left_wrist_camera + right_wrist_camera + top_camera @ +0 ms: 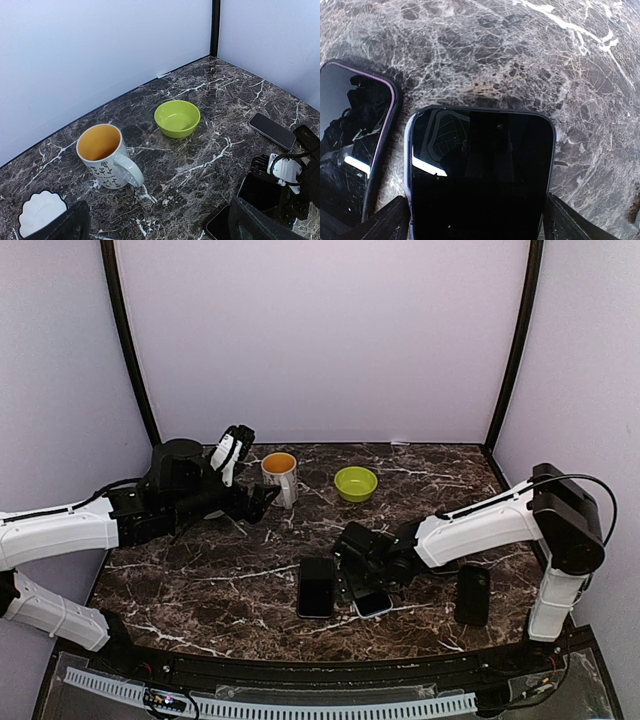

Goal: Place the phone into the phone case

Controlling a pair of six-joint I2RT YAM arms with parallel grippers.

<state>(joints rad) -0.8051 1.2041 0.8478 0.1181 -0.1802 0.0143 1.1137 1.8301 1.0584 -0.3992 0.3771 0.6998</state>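
Hanging over the marble table (pixel 200 590) between pale walls (pixel 320 340), left tool (pixel 250 472) gapes; right tool (pixel 477 222) straddles the phone (pixel 480 165), grip unclear.

Dark white-veined marble table (pixel 200 610), plain lilac walls (pixel 320 340), black corner posts (pixel 130 350)

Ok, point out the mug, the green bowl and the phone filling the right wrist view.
mug (pixel 102 170): left wrist view, patterned side.
green bowl (pixel 176 120): left wrist view, inner floor.
phone (pixel 480 180): right wrist view, middle of screen.
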